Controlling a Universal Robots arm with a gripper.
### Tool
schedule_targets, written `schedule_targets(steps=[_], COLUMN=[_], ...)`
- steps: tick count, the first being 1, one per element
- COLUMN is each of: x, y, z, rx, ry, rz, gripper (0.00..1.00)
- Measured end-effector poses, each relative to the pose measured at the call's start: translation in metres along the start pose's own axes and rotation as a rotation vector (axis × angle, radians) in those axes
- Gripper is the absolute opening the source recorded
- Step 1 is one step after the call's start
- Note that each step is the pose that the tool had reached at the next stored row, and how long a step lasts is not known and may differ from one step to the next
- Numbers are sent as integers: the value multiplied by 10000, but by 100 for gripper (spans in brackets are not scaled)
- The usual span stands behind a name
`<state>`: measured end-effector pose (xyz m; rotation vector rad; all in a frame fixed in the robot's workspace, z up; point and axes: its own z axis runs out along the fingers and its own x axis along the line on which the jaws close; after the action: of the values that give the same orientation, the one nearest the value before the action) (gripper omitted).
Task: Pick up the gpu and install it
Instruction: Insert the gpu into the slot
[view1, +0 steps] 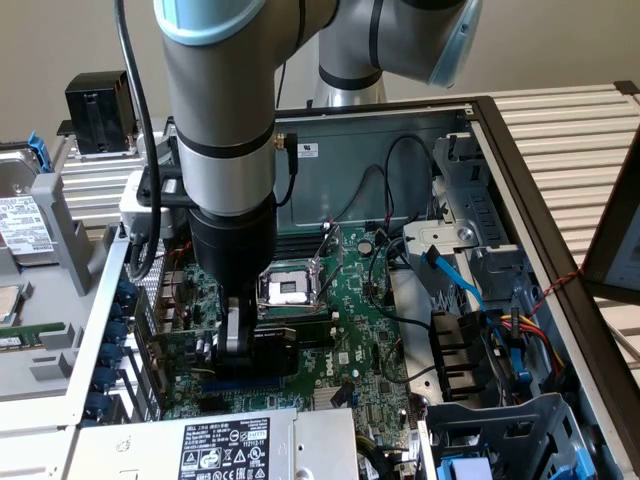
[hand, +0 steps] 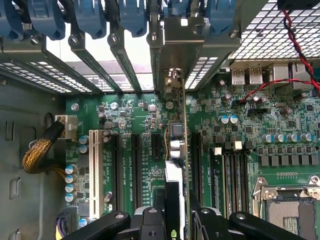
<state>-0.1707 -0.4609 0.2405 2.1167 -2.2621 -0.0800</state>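
While held edge-on between the jaws, the gpu (hand: 176, 165) stands upright over the motherboard (hand: 280, 135), seen in the wrist view as a thin vertical card running from the gripper (hand: 175, 220) up toward the rear slot openings. Its silver end bracket (hand: 172, 80) sits in line with one of the open slot bays at the chassis rear wall. Jaws: clamped on the gpu, one finger each side of the card. I cannot tell whether the card's lower edge is fully seated in the slot.

Exterior view: gpu (view1: 268, 350) appears as a dark block just below the gripper (view1: 236, 335), lower centre-left of the frame, low over the green board. The arm (view1: 225, 110) comes down from the top of the frame, a black cable running alongside it.

Neighbouring items, wrist view: black expansion slots (hand: 135, 170) lie parallel to the card on one side, a white slot (hand: 93, 170) beyond them; memory slots (hand: 232, 175) on the other side. A braided yellow-sleeved cable (hand: 37, 155) curves at centre left. Blue slot clips (hand: 90, 17) line the top edge.

Exterior view: open CPU socket (view1: 287, 290) sits just to the right of the gripper. A power supply (view1: 215, 445) with a label lies at the bottom edge. Blue data cable (view1: 455, 280) and a drive cage (view1: 500, 420) occupy the right side of the case.
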Motion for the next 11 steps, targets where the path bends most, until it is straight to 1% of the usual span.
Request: schedule_targets(steps=[11], x=[0], y=[-2], z=[13], rx=[1], ry=[6], rz=[0], gripper=[27])
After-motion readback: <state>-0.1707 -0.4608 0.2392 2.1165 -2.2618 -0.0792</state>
